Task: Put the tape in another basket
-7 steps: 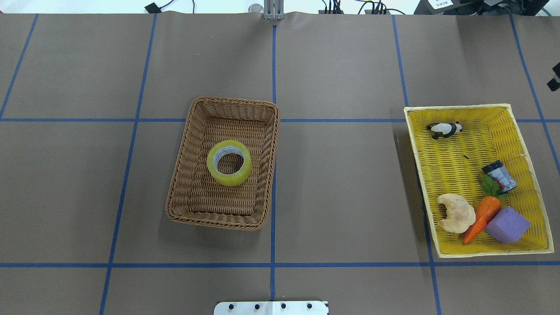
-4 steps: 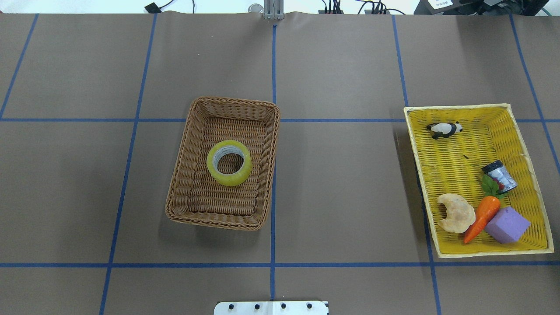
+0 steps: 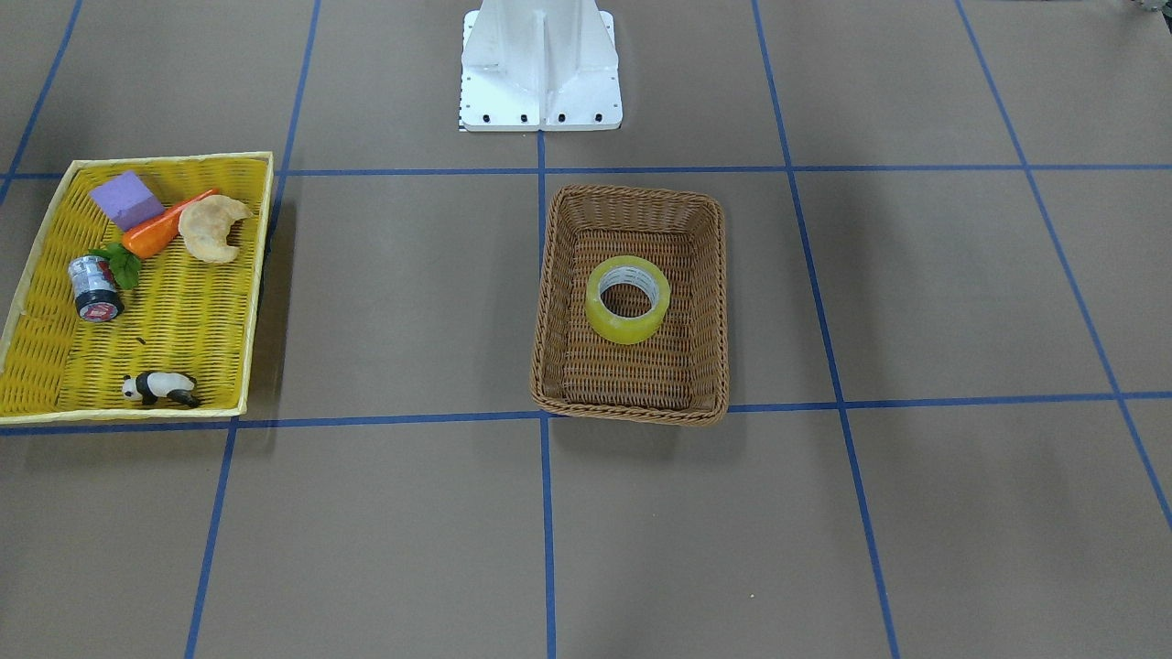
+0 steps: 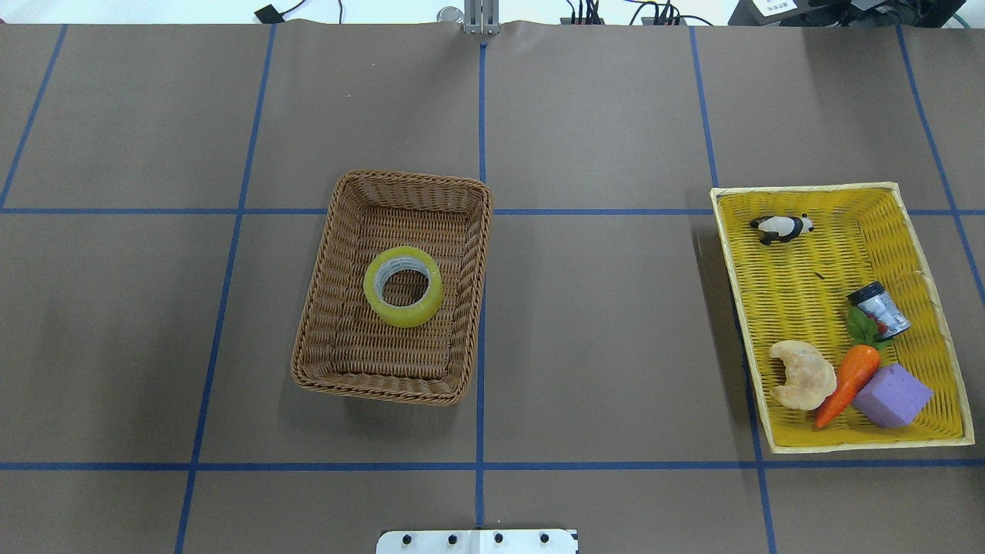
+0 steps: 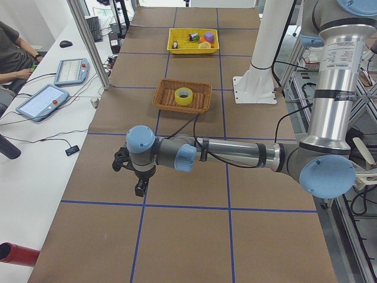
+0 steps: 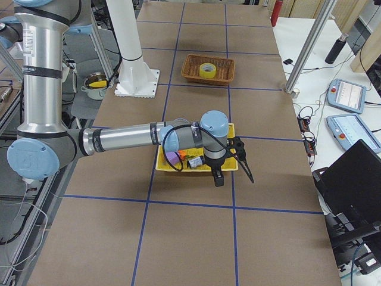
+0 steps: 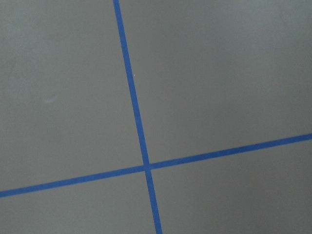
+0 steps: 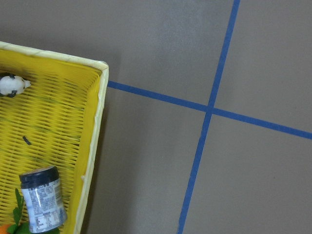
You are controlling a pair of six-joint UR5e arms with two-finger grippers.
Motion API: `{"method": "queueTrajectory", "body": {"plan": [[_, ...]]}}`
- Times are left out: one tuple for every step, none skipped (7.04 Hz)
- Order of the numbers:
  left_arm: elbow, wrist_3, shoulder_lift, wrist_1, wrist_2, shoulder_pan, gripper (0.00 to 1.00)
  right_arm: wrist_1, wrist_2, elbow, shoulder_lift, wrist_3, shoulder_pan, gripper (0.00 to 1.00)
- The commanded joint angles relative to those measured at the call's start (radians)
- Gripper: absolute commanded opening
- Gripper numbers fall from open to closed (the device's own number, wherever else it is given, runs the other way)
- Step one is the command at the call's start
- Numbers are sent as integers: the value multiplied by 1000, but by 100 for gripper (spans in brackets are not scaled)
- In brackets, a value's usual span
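The tape [image 4: 402, 286] is a yellow roll with a white core. It lies flat in the middle of the brown wicker basket [image 4: 308, 331], and shows there in the front view too [image 3: 628, 299]. My left gripper [image 5: 140, 187] shows only in the left side view, high over bare table and far from the brown basket [image 5: 162, 101]. My right gripper [image 6: 217, 177] shows only in the right side view, over the near edge of the yellow tray-basket [image 6: 159, 167]. I cannot tell whether either gripper is open or shut. Neither wrist view shows fingers.
The yellow tray-basket [image 4: 816, 189] at the right holds a panda figure [image 4: 781, 228], a small can [image 4: 879, 309], a croissant [image 4: 803, 374], a carrot [image 4: 846, 383] and a purple block [image 4: 893, 396]. The robot base [image 3: 540, 64] stands at the near edge.
A dark part at the right edge of the overhead view has left that view. The tape and both baskets have not moved.
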Motion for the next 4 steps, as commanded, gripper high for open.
{"method": "queueTrajectory", "body": {"plan": [[-19, -6, 40, -27, -22, -1, 98, 0, -10, 6, -1, -8, 2, 100], [-48, -21, 31, -12, -9, -1, 98, 2, -3, -9, 2, 4, 0, 100], [-50, -72, 31, 17, -3, -1, 98, 0, -7, -16, 11, 4, -8, 100], [-58, -78, 38, 19, -3, -2, 98, 2, -3, -19, 12, 6, -6, 100]]}}
